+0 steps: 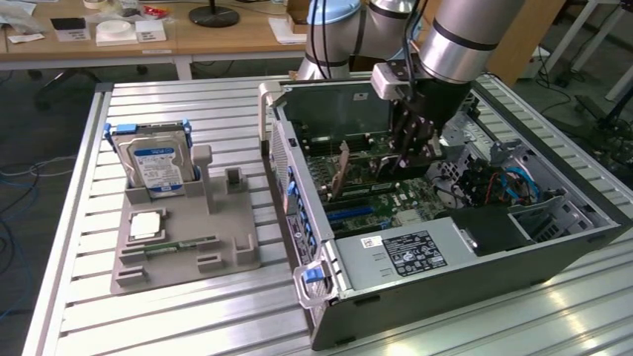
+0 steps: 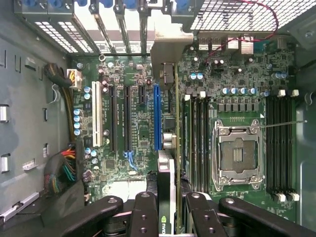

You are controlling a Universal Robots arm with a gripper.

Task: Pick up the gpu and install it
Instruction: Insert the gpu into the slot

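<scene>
One robot arm (image 1: 465, 37) reaches down into an open computer case (image 1: 445, 252), right of centre in the exterior view; its gripper (image 1: 413, 157) is clamped on the gpu (image 1: 346, 170), a thin dark card standing on edge over the motherboard (image 2: 143, 128); in the wrist view the black fingers (image 2: 145, 215) pinch the card's near end, its metal bracket (image 2: 170, 47) at the case's rear slot openings, just beside a blue slot (image 2: 157, 116); at the exterior view's left, a hard drive (image 1: 158, 167) stands in a grey holder (image 1: 188, 245) on the slatted table (image 1: 198, 326)

A slatted metal table (image 1: 198, 319) carries two things: a grey plastic holder (image 1: 236, 239) toward the exterior view's left, and beside it an open computer case (image 1: 445, 297) lying on its side.
</scene>
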